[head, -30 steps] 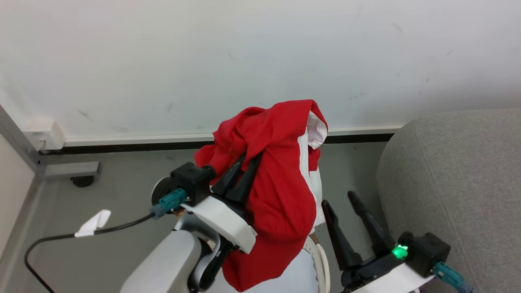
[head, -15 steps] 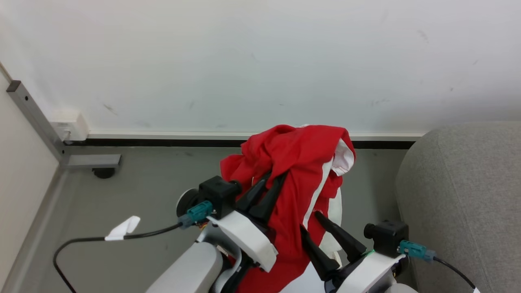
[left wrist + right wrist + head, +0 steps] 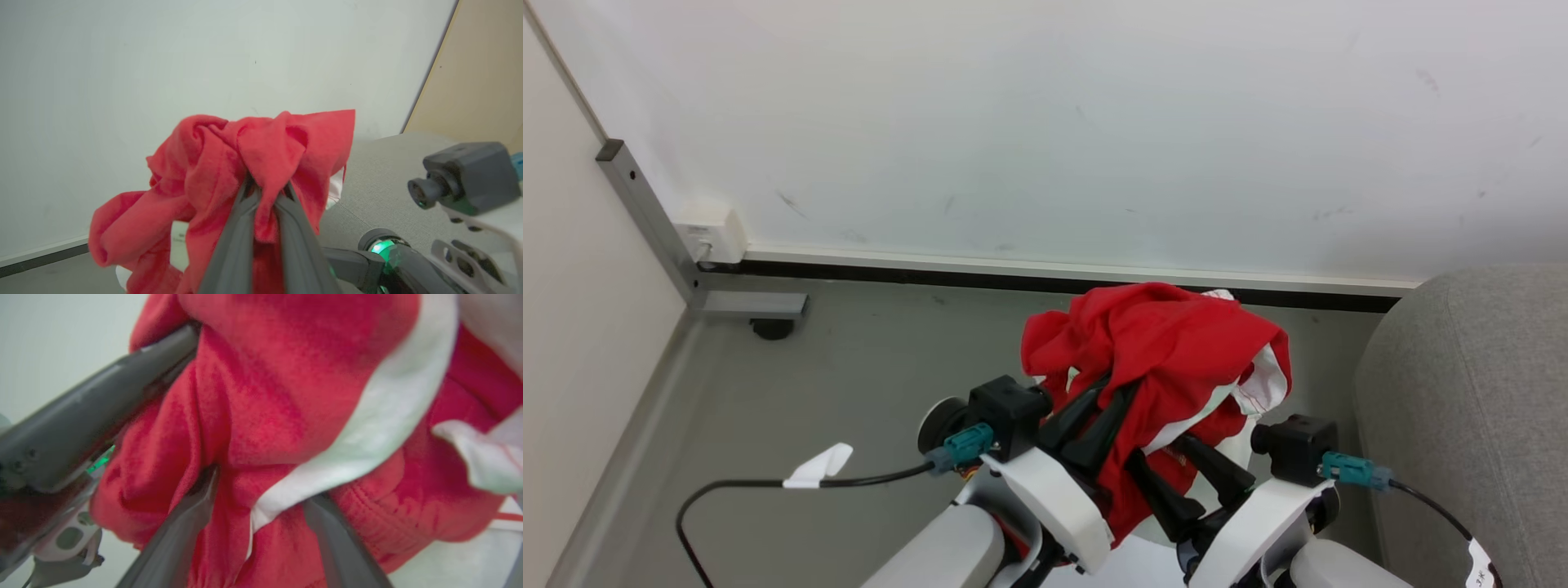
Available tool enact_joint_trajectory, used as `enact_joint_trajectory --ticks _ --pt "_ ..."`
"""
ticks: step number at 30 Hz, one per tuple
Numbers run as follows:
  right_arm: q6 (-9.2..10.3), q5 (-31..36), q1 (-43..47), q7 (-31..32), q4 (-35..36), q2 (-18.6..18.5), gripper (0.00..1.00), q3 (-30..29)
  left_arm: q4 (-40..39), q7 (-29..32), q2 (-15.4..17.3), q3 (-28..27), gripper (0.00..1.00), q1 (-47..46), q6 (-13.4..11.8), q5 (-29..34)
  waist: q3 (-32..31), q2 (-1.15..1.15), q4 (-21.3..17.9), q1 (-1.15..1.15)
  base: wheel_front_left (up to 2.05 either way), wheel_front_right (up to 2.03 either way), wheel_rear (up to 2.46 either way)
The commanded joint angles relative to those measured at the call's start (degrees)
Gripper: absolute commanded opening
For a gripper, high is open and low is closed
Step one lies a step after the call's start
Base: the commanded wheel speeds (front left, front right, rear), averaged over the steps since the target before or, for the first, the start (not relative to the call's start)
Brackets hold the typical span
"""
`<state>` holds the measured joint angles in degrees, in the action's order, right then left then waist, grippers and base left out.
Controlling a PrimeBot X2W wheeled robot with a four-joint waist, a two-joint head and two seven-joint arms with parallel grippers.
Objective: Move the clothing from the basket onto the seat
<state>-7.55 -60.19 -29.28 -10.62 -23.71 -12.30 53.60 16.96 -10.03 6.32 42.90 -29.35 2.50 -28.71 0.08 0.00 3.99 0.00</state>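
Left gripper (image 3: 1112, 394) is pinched tight on the clothing (image 3: 1160, 335), with a fold of red fabric caught between its tips. I see the bundle bunched over that gripper, lifted clear of the grey floor (image 3: 849, 384), in front of the white wall (image 3: 1045, 122). Right gripper (image 3: 1156, 447) is spread wide, its fingers (image 3: 179, 535) pushed up into the underside of the red-and-white cloth, not closed on it. Seat (image 3: 1470, 392) sits to the right, near the bundle, not touching it.

The red clothing (image 3: 1168, 343) is swallowing the tips of the left gripper (image 3: 1119, 390) and right gripper (image 3: 1158, 449); beside it, the grey sofa (image 3: 1462, 425) is running off-frame.
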Motion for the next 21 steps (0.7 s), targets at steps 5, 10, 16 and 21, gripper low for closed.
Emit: enact_joint_trajectory --ticks 5,10,16,21 --pt "0.12 -0.8 -3.5 -3.0 -2.0 -1.5 1.0 3.3 0.3 -0.8 -0.4 0.5 0.0 0.2 0.4 -0.7 0.0 0.0 1.0 0.0 0.0 0.0 0.0" --pt "0.12 -1.2 -5.2 -4.3 -2.6 -2.2 0.0 5.5 0.7 -0.9 -0.4 0.7 0.0 0.2 0.4 -0.8 0.0 0.0 1.7 0.0 0.0 0.0 0.0" --pt "0.12 0.9 -5.0 -4.6 -1.5 -2.4 0.0 4.0 0.9 -1.1 0.1 0.5 0.0 0.2 0.1 -1.2 0.1 0.0 1.9 0.0 0.0 0.0 0.0" --pt "0.12 2.4 -3.4 -4.6 -0.7 -2.4 0.0 2.9 0.9 -1.2 0.3 0.4 0.0 0.3 -0.2 -1.3 0.2 0.0 1.7 0.0 0.0 0.0 0.0"
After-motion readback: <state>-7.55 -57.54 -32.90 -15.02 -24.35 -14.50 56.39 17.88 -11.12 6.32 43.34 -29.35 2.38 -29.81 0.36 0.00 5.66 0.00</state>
